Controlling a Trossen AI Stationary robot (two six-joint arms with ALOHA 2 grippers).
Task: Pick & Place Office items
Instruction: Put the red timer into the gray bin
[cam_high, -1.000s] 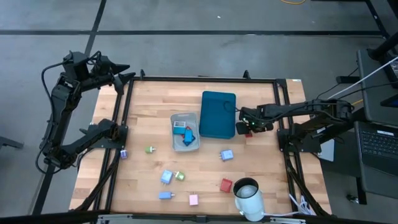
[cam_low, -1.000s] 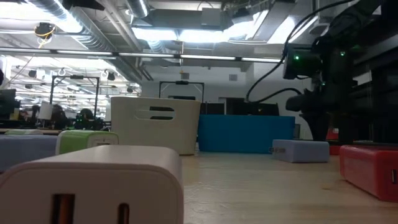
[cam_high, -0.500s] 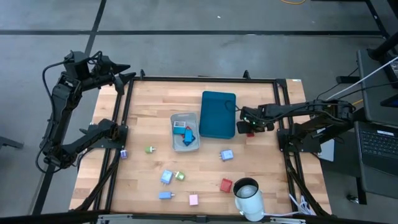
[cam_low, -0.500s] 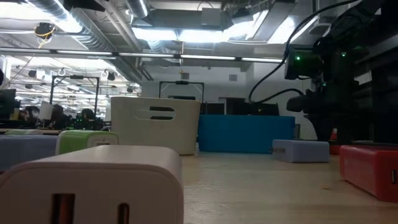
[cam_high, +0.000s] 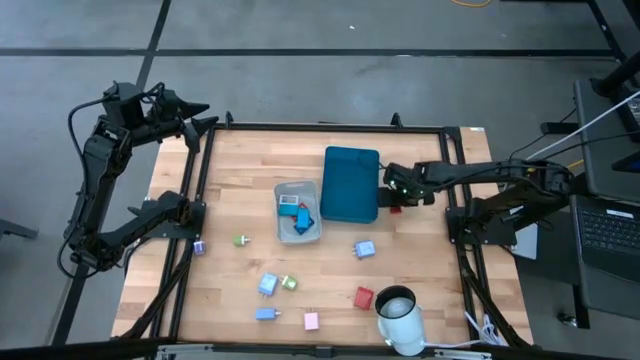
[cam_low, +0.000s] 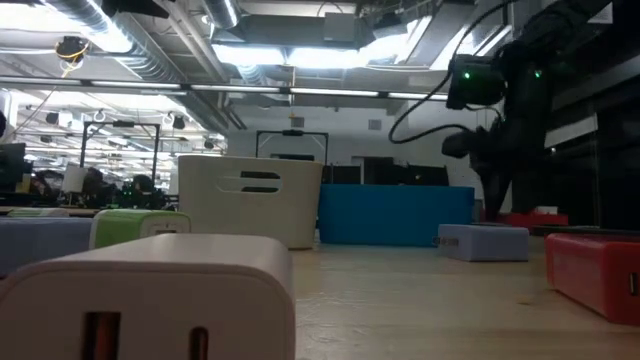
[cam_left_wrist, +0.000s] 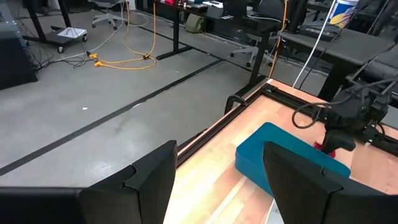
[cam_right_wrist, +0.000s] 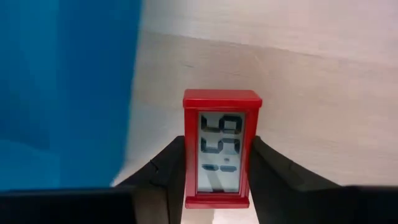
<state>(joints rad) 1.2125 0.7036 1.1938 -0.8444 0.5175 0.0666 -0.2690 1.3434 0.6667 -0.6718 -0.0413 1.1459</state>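
Item: red digital clock (cam_right_wrist: 222, 149). We find it clamped between the right gripper (cam_right_wrist: 217, 177) fingers, just beside the teal tray (cam_high: 350, 183). Left gripper (cam_left_wrist: 217, 180): we note it parted, empty, off-table.

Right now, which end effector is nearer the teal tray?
The right end effector, gripping a small red clock beside the teal tray. The left end effector waits at the table's far left corner.

Wooden table (cam_high: 250, 160): teal tray (cam_high: 350, 183), grey bin (cam_high: 297, 212), white cup (cam_high: 400, 318), scattered office items (cam_high: 364, 249).
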